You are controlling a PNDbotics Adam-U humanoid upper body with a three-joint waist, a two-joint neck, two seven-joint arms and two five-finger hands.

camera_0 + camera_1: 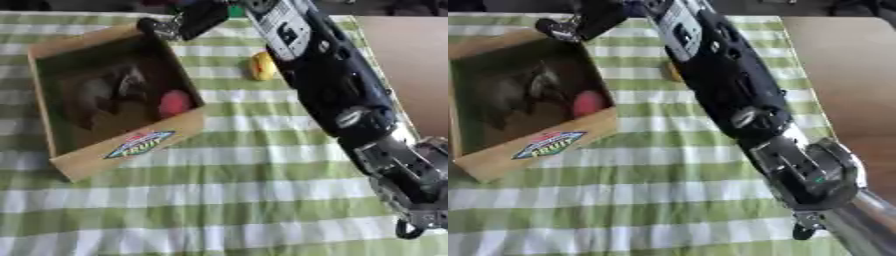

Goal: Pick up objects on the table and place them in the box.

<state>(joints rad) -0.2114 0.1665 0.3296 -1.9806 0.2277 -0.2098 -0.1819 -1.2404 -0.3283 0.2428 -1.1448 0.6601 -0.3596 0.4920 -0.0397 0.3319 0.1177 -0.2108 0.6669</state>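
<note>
A green-and-white checked cloth covers the table, with bare brown board showing past its right edge. The cardboard box sits toward the far left corner, open side up, probably so things can be dropped in from above; a round pink thing and some dark shapes I cannot name lie inside. The robot's right arm stretches diagonally from the near right corner, and its right hand is above the box's far right corner. I cannot tell whether its fingers are spread or curled, or whether they carry anything. A small yellow object lies on the cloth just right of the box, beside the forearm; it is plain in the left eye view, almost hidden behind the arm in the right eye view. The left hand shows nowhere.
</note>
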